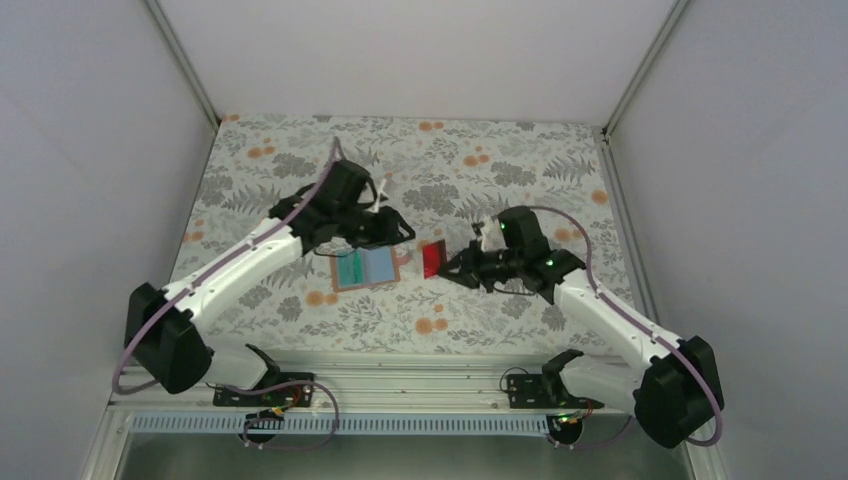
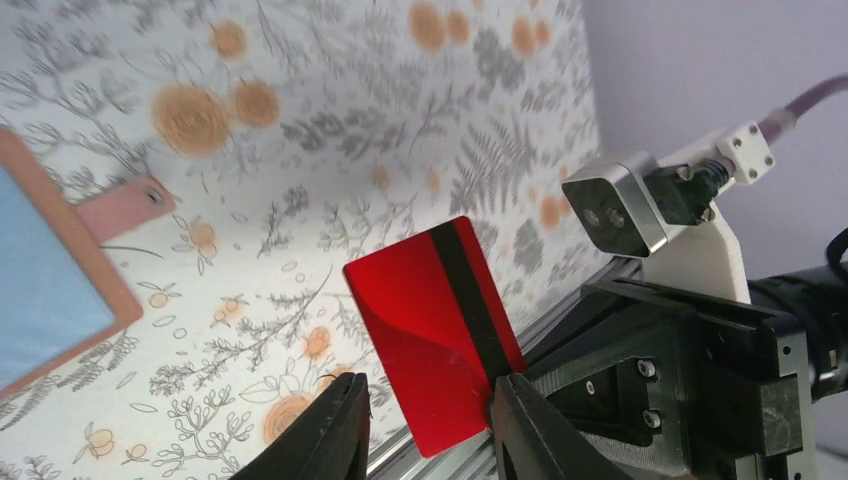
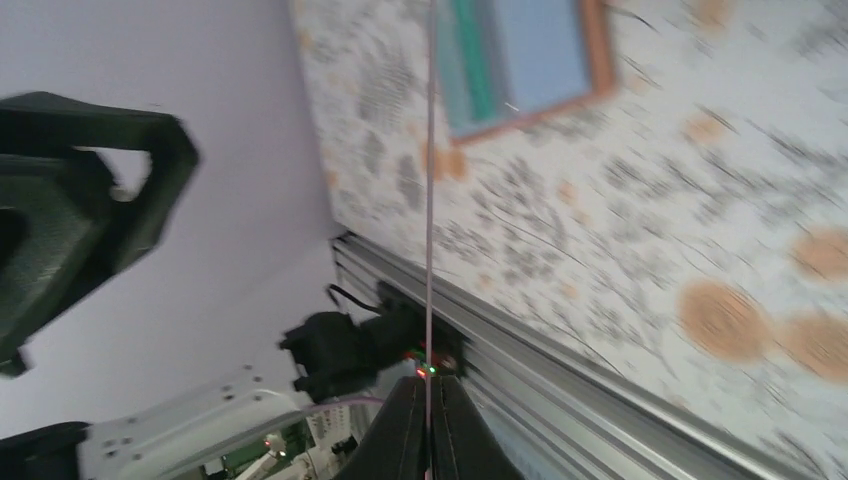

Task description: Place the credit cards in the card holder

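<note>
**Red card pinched in the right pincer, just beside the open holder**

From my seat I see the right pincer (image 1: 452, 266) clamped tight on the red card (image 1: 432, 258), which it holds off the bench (image 1: 500, 170). Through the right wrist camera the card is dead edge-on, a thin line running straight out from between the closed fingers (image 3: 405, 440).

In the overhead view the card looks taller than it is wide. Its long axis runs roughly from the near side of the bench toward the far side, and a long edge faces the card holder (image 1: 365, 268). The left wrist camera shows the red face with a black stripe down one long edge, and the right pincer grips it on that stripe side. There the long axis slants from upper left to lower right.

The holder lies flat on the bench just left of the card, with its long axis running left to right. Its tan rim frames a pale blue panel, and a teal band runs along the left end. A small pinkish tab (image 2: 125, 205) sticks out toward the card.

The left pincer (image 1: 400, 232) hangs over the holder's far right corner with its fingers (image 2: 335, 430) partly spread and nothing between them that I can make out.
</note>
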Controlling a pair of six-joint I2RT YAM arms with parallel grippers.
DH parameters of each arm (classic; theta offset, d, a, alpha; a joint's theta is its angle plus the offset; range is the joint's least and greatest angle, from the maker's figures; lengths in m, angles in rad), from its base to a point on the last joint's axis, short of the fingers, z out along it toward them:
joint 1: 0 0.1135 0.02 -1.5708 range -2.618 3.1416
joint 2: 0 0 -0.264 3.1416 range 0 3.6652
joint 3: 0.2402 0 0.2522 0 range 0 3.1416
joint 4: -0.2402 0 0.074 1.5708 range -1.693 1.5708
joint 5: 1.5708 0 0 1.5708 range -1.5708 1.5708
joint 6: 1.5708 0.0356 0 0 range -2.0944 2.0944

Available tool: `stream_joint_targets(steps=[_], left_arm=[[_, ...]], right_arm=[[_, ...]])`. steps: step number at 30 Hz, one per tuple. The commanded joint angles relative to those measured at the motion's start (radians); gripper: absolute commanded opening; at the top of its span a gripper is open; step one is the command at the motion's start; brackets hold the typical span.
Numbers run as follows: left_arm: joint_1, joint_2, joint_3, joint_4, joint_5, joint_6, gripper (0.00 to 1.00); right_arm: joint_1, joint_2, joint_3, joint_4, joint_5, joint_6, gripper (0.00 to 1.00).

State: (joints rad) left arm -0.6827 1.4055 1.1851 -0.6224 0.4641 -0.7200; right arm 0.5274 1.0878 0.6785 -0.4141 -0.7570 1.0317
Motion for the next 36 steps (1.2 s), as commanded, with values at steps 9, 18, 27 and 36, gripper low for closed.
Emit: stream_joint_targets(steps=[9, 18, 27, 36], left_arm=[[0.282, -0.151, 0.036, 0.141, 0.265, -0.081, 0.41], [0.365, -0.156, 0.1, 0.333, 0.403, -0.158, 0.41], [0.368, -0.14, 0.127, 0.456, 0.438, -0.222, 0.41], [0.368, -0.125, 0.154, 0.455, 0.443, -0.196, 0.37]], right_arm=[[-0.014, 0.154, 0.354, 0.307, -0.069, 0.043, 0.04], [-0.03, 0.227, 0.485, 0.468, -0.108, 0.08, 0.04], [-0.03, 0.284, 0.553, 0.57, -0.164, 0.112, 0.04], [-0.031, 0.306, 0.581, 0.61, -0.213, 0.128, 0.04]])
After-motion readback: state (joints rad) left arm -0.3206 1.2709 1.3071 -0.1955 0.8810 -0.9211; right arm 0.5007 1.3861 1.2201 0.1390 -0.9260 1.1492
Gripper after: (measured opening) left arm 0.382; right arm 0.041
